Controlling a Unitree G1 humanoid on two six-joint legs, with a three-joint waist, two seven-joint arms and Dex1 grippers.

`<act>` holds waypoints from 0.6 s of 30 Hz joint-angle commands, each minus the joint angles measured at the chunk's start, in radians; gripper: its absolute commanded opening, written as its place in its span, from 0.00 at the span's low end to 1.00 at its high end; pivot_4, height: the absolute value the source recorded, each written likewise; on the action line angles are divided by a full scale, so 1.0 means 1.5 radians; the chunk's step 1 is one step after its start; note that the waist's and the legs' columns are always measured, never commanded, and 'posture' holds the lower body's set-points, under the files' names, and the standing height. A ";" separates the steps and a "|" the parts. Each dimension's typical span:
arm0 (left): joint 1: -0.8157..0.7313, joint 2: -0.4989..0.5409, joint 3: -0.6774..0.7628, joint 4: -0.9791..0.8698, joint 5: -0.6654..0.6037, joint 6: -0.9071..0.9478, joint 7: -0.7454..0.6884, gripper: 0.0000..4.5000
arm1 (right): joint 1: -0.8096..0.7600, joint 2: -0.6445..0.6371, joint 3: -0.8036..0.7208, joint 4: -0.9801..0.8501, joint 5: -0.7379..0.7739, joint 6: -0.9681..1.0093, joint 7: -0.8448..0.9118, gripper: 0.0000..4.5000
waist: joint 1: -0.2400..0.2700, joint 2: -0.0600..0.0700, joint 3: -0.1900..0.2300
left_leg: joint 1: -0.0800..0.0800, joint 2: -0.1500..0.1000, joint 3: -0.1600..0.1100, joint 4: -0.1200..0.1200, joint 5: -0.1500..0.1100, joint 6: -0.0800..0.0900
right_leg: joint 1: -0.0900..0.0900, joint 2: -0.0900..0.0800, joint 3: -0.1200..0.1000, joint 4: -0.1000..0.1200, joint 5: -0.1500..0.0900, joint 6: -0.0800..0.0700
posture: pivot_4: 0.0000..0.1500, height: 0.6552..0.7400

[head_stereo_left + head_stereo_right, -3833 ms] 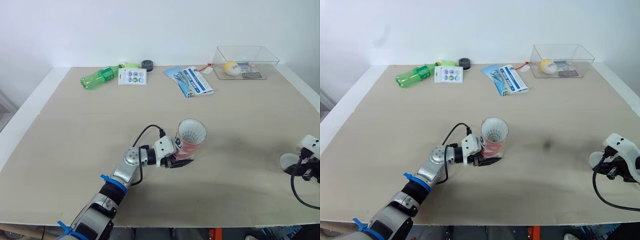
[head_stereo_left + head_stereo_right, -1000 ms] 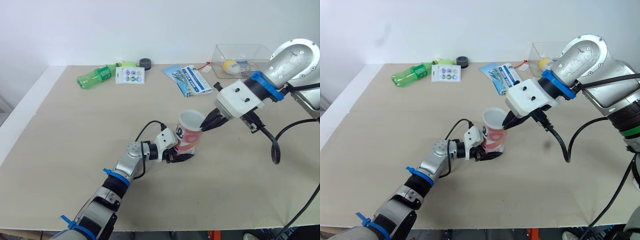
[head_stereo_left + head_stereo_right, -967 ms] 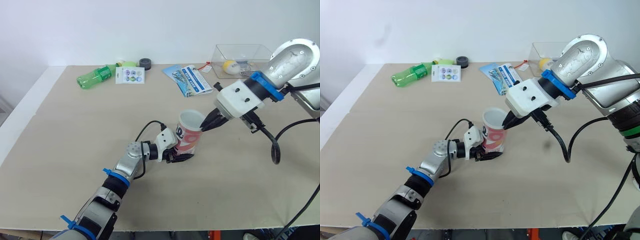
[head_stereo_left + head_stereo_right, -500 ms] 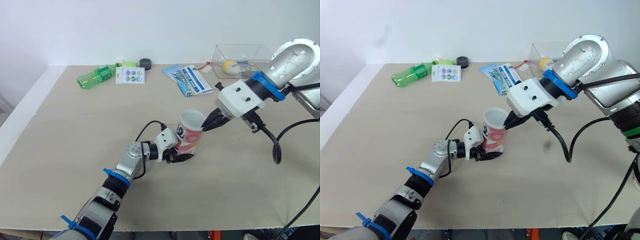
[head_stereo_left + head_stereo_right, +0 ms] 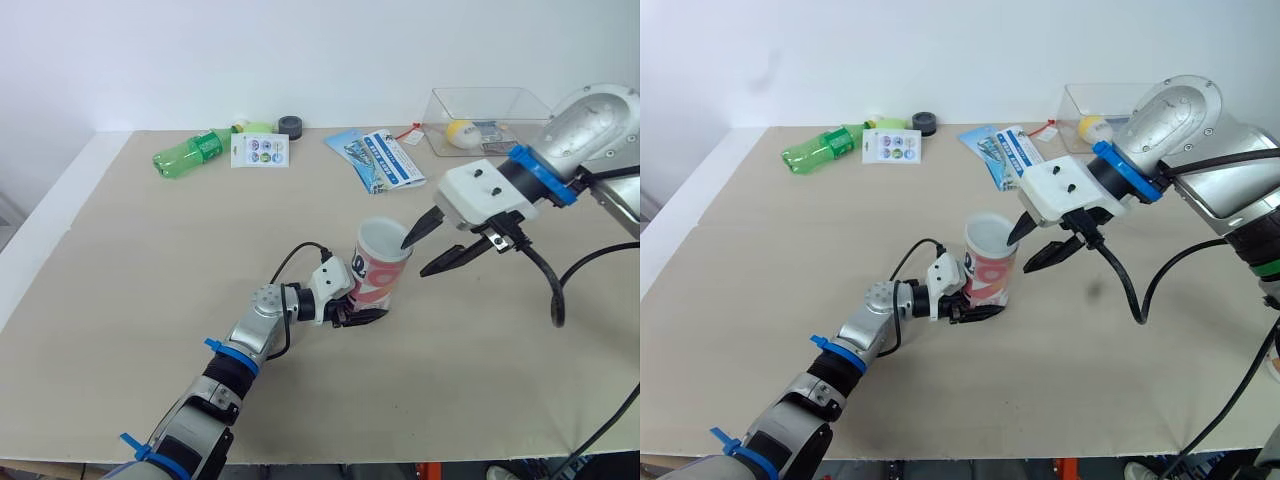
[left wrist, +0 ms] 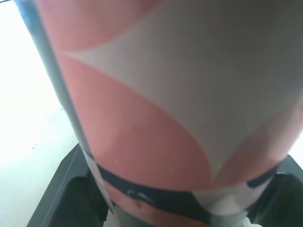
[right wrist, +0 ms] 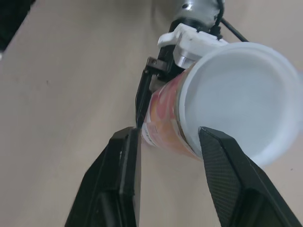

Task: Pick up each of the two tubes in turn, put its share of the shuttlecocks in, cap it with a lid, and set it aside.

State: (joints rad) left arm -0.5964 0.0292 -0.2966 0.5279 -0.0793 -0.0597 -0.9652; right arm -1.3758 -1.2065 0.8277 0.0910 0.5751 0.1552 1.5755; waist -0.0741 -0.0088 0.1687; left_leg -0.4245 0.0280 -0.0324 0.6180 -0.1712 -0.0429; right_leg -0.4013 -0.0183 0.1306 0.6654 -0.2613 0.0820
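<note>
A pink and white tube (image 5: 378, 278) stands upright near the table's middle, and a white lid (image 7: 232, 99) covers its top. My left gripper (image 5: 360, 303) is shut on the tube's lower part, and its black fingers (image 6: 61, 198) hug the base. My right gripper (image 5: 418, 257) hovers just right of the tube's top, open, with nothing between its fingers. One fingertip sits close to the lid's rim. Seen from the right wrist, the tube (image 7: 165, 118) lies beyond the spread fingers (image 7: 125, 179).
Along the table's far edge lie a green bottle (image 5: 195, 153), a sticker card (image 5: 265, 152), a black round piece (image 5: 292, 126) and blue leaflets (image 5: 385, 160). A clear box (image 5: 500, 105) with a yellow ball stands at the far right.
My right gripper came in from the table's right edge to the tube's top. Its fingers, shut there half a second ago, have opened and drawn back. The shuttlecock seen earlier in the tube's mouth is covered.
</note>
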 commanded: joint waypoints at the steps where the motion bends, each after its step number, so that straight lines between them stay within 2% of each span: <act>1: 0.027 0.009 -0.012 0.024 0.007 0.021 -0.009 0.66 | 0.007 0.038 -0.152 0.065 0.080 0.118 0.017 0.49 | -0.001 0.000 0.000 | 0.000 0.000 0.000 0.000 0.000 0.000 | 0.000 0.000 0.000 0.000 0.000 0.000 | 1.00 1.00; 4: 0.029 0.011 -0.009 0.019 0.004 0.020 -0.009 0.66 | 0.052 0.085 -0.236 0.107 0.084 0.176 -0.061 0.49 | 0.000 -0.001 -0.001 | 0.000 0.000 0.000 0.000 0.000 0.000 | 0.001 0.000 0.000 0.000 0.001 -0.001 | 1.00 1.00; 7: 0.033 0.013 -0.012 0.013 0.004 0.021 -0.011 0.66 | 0.128 0.123 -0.294 0.093 0.039 0.193 -0.137 0.35 | 0.000 -0.003 -0.002 | 0.000 0.000 -0.001 0.001 0.000 0.000 | 0.001 0.000 -0.001 0.000 0.001 -0.001 | 1.00 1.00; 10: 0.037 0.017 -0.014 0.008 0.004 0.023 -0.012 0.66 | 0.207 0.142 -0.330 0.020 0.023 0.229 -0.164 0.01 | 0.000 -0.002 -0.001 | 0.000 0.000 -0.001 0.001 0.000 0.000 | 0.001 0.000 -0.001 0.000 0.001 -0.001 | 1.00 1.00; 18: 0.042 0.023 -0.008 0.000 -0.002 0.029 -0.007 0.66 | 0.275 0.183 -0.379 -0.056 -0.003 0.265 -0.167 0.01 | 0.000 -0.001 -0.002 | 0.000 0.001 -0.002 0.001 0.000 0.000 | 0.001 0.002 -0.001 0.001 0.001 0.000 | 1.00 1.00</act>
State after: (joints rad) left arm -0.5707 0.0459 -0.2990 0.4896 -0.0931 -0.0427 -0.9707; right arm -0.9608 -0.9348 0.3037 0.0343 0.5826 0.5480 1.3227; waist -0.0748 -0.0109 0.1662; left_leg -0.4246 0.0293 -0.0359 0.6199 -0.1712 -0.0426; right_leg -0.4001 -0.0154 0.1289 0.6668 -0.2600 0.0819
